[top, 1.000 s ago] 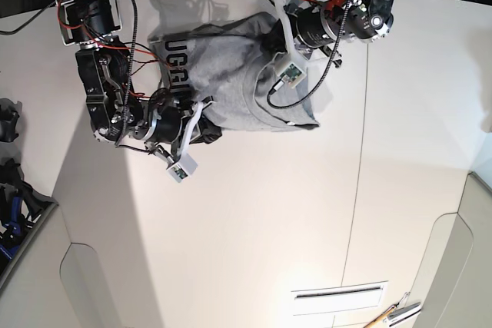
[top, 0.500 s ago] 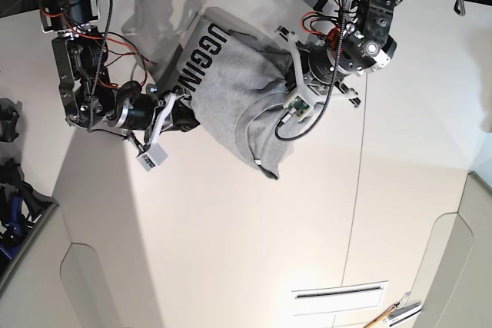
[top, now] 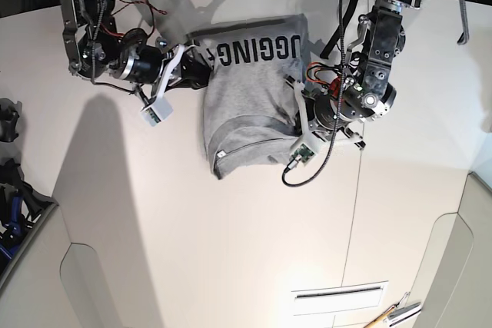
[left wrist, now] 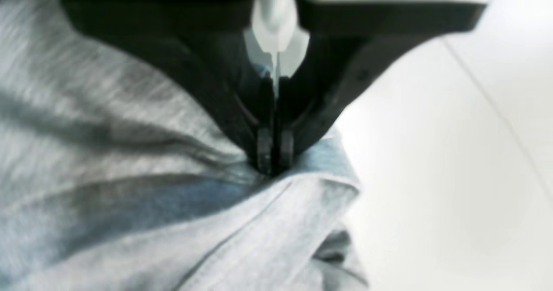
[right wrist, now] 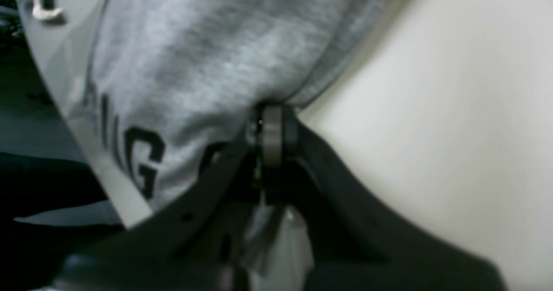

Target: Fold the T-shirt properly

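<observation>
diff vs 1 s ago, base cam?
Both arms swung the shirt around: the right gripper went up toward the far edge, the left gripper came down and nearer. The lettering now runs along the top. Both grippers stay clamped on the cloth.

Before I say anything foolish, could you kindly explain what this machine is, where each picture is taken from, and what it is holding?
It is a robot with two arms, seen from overhead in the base view. The other two pictures come from small cameras on each wrist, looking along the fingers. On the pale table is a heather-grey cotton T-shirt with black block lettering. The left gripper, on that view's right, is pinched shut on a plain edge of the shirt; its close-up shows the tips closed on cloth. The right gripper, on that view's left, is shut on the lettered end, seen close up. The shirt lies mostly flat between them.
</observation>
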Available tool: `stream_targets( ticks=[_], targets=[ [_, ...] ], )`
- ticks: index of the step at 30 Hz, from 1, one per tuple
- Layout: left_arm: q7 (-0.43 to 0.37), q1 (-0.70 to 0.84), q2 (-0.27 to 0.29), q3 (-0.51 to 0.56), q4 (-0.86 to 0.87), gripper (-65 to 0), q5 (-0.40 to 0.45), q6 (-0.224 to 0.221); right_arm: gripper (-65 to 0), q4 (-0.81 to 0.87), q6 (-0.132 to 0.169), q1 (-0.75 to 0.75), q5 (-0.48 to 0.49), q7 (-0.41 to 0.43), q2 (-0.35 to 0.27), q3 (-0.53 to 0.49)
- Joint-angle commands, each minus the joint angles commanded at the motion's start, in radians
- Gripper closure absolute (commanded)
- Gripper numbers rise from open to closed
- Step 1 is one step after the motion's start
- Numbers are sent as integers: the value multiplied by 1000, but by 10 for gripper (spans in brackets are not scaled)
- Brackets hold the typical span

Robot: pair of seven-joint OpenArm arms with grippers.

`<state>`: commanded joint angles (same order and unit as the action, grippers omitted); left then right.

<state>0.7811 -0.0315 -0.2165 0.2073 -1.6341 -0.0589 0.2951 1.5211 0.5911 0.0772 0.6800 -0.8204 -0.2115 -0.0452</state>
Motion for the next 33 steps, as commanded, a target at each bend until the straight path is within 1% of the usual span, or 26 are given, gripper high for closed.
stream_targets(
  ticks=[4, 6, 7, 8, 9, 12, 17, 18, 19, 20, 21, 22, 25, 28, 30, 33],
  targets=[
    [-15, -5, 0, 0, 0, -13, 0, 0, 0, 0, 0, 1, 1, 1, 21, 0],
    [-15, -9, 0, 0, 0, -13, 0, -1, 0, 0, 0, 1, 1, 0, 21, 0],
    [-15, -15, 0, 0, 0, -13, 0, -5, 0, 0, 0, 1, 0, 0, 21, 0],
    [-14, -22, 0, 0, -2, -13, 0, -20, 0, 0, 0, 1, 0, 0, 21, 0],
    [-13, -30, -1, 0, -6, -13, 0, -23, 0, 0, 0, 1, 0, 0, 21, 0],
    [35, -32, -6, 0, -40, -13, 0, -22, 0, 0, 0, 1, -18, -8, 21, 12],
    [47, 20, -64, 0, -137, -13, -4, -23, 0, 10, 0, 1, -21, -26, 20, 96],
    [50, 36, -78, -3, -162, -13, -5, -26, 0, 14, 0, 1, -20, -39, 17, 116],
    [55, 56, -89, -9, -188, -13, -8, -43, 0, 20, 1, 1, -16, -61, 9, 130],
    [60, 81, -99, -19, -213, -13, -11, -58, 0, 25, 1, 1, -11, -87, -3, 141],
    [62, 110, -106, -33, -239, -13, -12, -65, 0, 30, 8, 1, 4, -111, -23, 146],
    [62, 141, -110, -51, -266, -13, -12, -68, 0, 34, 8, 4, 26, -124, -47, 148],
    [67, 247, -116, -113, -347, -13, -26, -66, 0, 63, 8, 31, 92, -127, -131, 148],
    [89, 365, -116, -182, -428, -13, -68, -43, 0, 120, 10, 90, 137, -127, -204, 148],
    [92, 455, -116, -223, -474, -13, -95, -37, 0, 159, 16, 136, 182, -148, -251, 148],
    [91, 590, -116, -258, -514, -13, -101, -42, 0, 198, 16, 200, 274, -188, -321, 148]
  ],
)
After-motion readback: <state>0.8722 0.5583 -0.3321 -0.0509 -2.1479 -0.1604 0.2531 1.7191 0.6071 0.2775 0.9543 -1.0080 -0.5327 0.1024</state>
